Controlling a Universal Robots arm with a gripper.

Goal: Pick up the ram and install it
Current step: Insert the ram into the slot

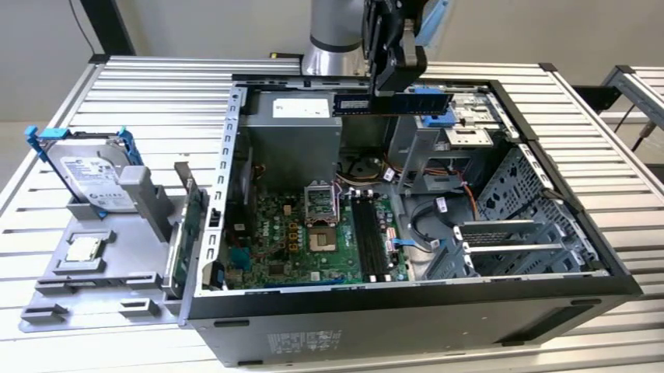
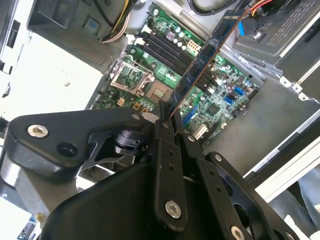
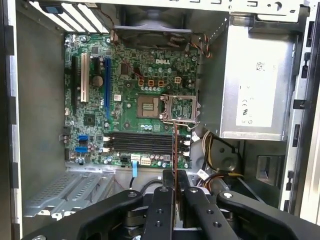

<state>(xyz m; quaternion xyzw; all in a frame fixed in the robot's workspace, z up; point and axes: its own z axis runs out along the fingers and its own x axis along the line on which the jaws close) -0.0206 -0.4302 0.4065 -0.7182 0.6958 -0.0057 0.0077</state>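
Ram, a long thin blue circuit-board stick [image 1: 425,101], is clamped between the fingers of the black gripper [image 1: 397,92] and hangs above the open black-and-grey computer case [image 1: 415,311]. It is well apart from the black memory slots [image 3: 142,142] on the green motherboard [image 3: 125,90] inside. The case also holds a silver power-supply box [image 3: 255,80], and the grey plastic tray [image 1: 114,256] at the exterior view's left carries an upright silver hard drive [image 1: 93,183].

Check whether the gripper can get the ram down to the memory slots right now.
Probably yes. The gripper holds the ram above the open case, and the slots below look empty, with nothing lying across them.
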